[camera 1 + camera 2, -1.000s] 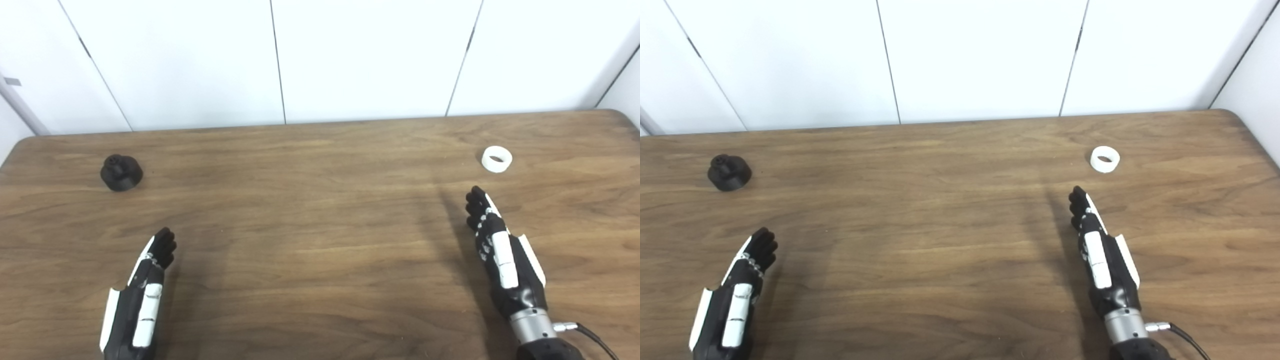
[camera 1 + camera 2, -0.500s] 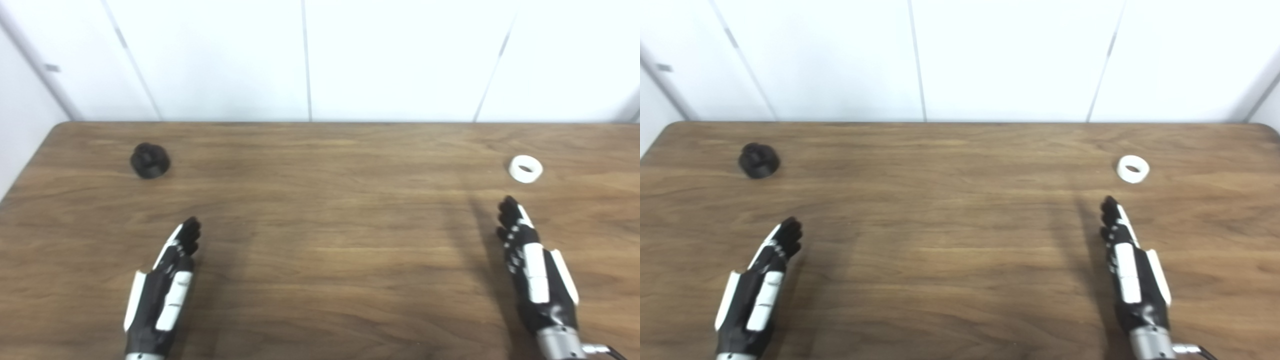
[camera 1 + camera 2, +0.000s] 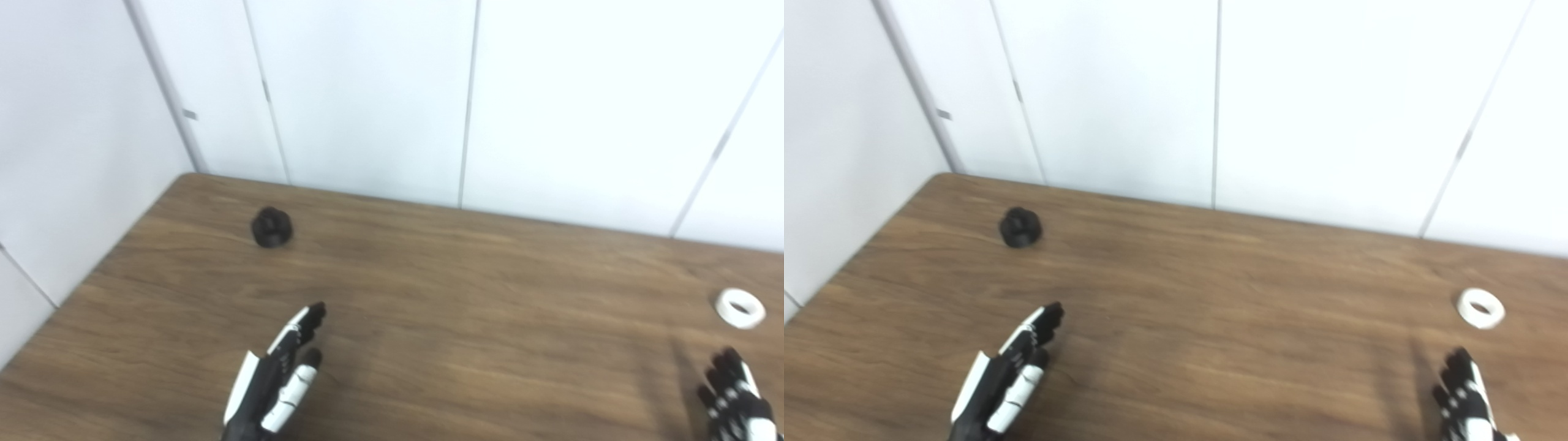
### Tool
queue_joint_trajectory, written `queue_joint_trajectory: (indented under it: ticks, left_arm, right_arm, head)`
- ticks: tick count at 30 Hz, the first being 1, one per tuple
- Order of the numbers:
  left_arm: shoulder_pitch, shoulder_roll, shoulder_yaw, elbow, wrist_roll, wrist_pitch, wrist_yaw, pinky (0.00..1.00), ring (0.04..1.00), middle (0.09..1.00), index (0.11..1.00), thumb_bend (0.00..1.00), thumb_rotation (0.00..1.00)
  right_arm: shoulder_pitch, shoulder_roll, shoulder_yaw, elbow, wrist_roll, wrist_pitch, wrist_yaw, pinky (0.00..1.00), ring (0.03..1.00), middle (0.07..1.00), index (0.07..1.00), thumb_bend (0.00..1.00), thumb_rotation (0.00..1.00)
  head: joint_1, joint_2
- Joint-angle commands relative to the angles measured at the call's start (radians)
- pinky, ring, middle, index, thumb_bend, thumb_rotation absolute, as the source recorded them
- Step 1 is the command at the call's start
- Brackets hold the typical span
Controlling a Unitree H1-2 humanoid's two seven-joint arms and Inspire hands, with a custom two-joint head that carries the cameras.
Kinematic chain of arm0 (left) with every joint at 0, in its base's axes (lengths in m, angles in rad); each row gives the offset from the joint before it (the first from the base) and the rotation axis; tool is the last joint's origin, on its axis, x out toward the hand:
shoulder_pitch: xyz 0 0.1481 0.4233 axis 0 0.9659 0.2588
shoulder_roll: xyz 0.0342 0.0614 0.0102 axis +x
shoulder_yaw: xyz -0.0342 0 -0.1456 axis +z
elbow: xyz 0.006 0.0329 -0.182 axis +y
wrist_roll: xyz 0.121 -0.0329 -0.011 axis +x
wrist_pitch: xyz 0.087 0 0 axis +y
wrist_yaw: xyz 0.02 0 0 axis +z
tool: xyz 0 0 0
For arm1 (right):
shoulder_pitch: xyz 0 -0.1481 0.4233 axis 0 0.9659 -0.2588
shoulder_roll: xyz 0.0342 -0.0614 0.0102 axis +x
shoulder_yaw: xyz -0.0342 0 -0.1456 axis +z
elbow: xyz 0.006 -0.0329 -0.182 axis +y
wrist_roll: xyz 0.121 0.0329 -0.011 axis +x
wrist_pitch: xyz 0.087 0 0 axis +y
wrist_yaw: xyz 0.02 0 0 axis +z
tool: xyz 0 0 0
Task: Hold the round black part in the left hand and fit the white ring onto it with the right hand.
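- The black part [image 3: 272, 227] was small, round and dark, with a narrower top on a wider base. It stood on the wooden bench [image 3: 465, 318] near the far left corner. The picture was soft, so I could not read any finer detail on it.
- The white ring [image 3: 740, 308] was a short, thick band with an open hole in the middle. It lay flat on the bench far to the right, well apart from the black part.
- The left hand [image 3: 275, 383] was over the near part of the bench and held nothing. Its fingers [image 3: 308, 319] were stretched out, close side by side, and pointed forward and to the right, past the black part, well apart from it. The thumb stood a little apart from them.
- The right hand [image 3: 1465, 392] was cut off by the bottom edge, so only its fingers and a part of the back showed. The fingers were stretched out, a little spread, and empty. They were near the white ring but not touching it.
- Both wrists and arms were out of the picture.
- In the left eye view the right hand sat in the very corner, and the right edge cut it too. The right eye view showed it more clearly, with some bench to the right of it and of the ring.
- White wall panels [image 3: 1127, 104] stood behind the bench.
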State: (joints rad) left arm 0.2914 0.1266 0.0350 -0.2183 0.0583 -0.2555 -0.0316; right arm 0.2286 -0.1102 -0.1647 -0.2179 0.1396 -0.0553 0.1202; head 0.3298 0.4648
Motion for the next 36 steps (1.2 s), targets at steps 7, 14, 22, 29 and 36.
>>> queue_joint_trajectory:
  ticks: [7, 14, 22, 29, 36]
  left_arm:
    - [-0.017, -0.063, -0.042, 0.083, 0.004, -0.053, 0.024, 0.93, 0.938, 0.934, 0.921, 0.54, 0.75]
    - [-0.013, -0.063, -0.043, 0.065, 0.03, -0.024, 0.033, 0.96, 0.958, 0.947, 0.94, 0.59, 0.73]
    - [-0.025, -0.068, -0.008, -0.056, 0.146, 0.077, 0.113, 0.97, 0.959, 0.95, 0.953, 0.63, 0.24]
    - [-0.092, 0.013, 0.049, -0.171, 0.295, 0.247, 0.13, 0.97, 0.949, 0.932, 0.93, 0.79, 0.23]
    - [-0.19, 0.117, 0.106, -0.199, 0.396, 0.385, 0.076, 0.95, 0.947, 0.931, 0.907, 0.89, 0.31]
  right_arm:
    - [0.11, -0.013, 0.001, 0.034, -0.002, -0.077, 0.018, 1.0, 1.0, 1.0, 1.0, 0.53, 1.0]
    - [0.107, -0.007, 0.002, 0.025, -0.009, -0.065, 0.018, 1.0, 1.0, 1.0, 1.0, 0.48, 1.0]
    - [0.107, -0.007, 0.003, 0.047, -0.035, -0.091, 0.017, 1.0, 1.0, 1.0, 1.0, 0.49, 1.0]
    - [0.109, -0.012, 0.006, 0.067, -0.033, -0.115, 0.025, 1.0, 1.0, 0.988, 0.997, 0.46, 1.0]
    - [0.107, -0.015, 0.009, 0.08, -0.042, -0.133, 0.034, 1.0, 1.0, 0.994, 0.996, 0.46, 1.0]
  head:
    - [-0.004, -0.004]
    - [-0.053, 0.022]
    - [-0.065, 0.03]
    - [-0.06, 0.03]
    - [-0.063, 0.03]
